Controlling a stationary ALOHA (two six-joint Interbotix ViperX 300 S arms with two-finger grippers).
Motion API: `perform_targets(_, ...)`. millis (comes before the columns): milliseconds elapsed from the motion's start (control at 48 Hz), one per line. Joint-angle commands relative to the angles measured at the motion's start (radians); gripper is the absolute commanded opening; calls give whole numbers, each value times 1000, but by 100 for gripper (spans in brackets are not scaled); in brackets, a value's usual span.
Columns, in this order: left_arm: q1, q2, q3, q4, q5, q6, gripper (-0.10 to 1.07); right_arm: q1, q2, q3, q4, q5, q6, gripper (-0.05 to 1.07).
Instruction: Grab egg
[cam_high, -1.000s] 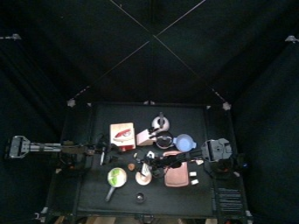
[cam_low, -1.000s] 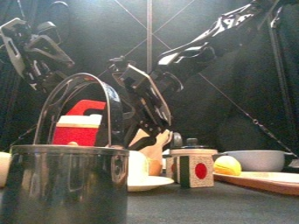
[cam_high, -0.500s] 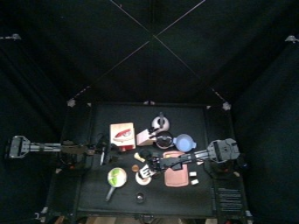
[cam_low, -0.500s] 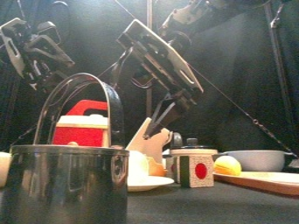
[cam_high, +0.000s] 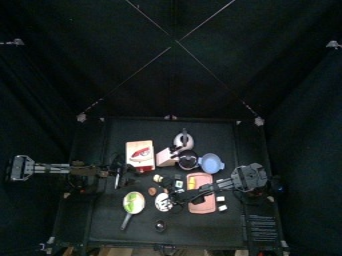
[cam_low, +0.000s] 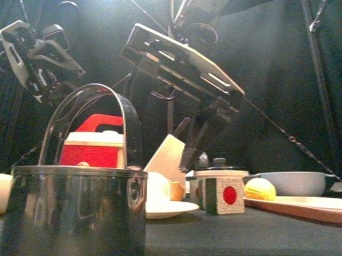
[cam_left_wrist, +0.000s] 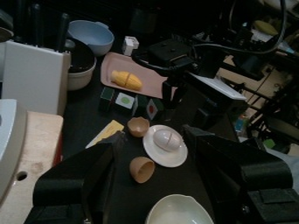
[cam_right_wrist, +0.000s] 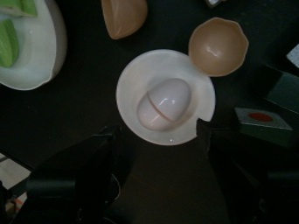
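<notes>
A white egg lies on a small white plate. In the right wrist view my right gripper is open and hangs right above them, its jaws standing either side of the plate. The egg also shows in the left wrist view and, small, in the top view. In the front view the right gripper hangs behind the plate. My left gripper is open and empty, and rests raised at the table's left side.
Two brown eggshell halves lie beside the plate, as does a white dish with green pieces. A steel pot stands at the front. A red and white box, square blocks, one with a red dot, a yellow corn cob and a pink board stand around.
My right arm has risen and is now over the plate with the egg. The left arm has not moved.
</notes>
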Motion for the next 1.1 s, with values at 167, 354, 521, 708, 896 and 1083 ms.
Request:
perform_targets(167,2,0,-18,-2,-3,3,92,-12,26,-31,-17,-17,5,98)
perform_targets(354,3,0,-17,-2,-3,3,92,-12,26,-31,-18,-9,3,97)
perform_targets(521,5,0,-17,-2,-3,3,92,-11,26,-31,-18,2,-2,88)
perform_targets(708,5,0,-17,-2,-3,3,92,-11,12,-37,-20,17,-8,70)
perform_targets(896,5,0,-17,-3,-3,3,92,-5,-44,-44,-55,67,-11,69)
perform_targets(1083,5,0,-17,-3,-3,3,92,-5,-72,-14,-69,64,-11,69)
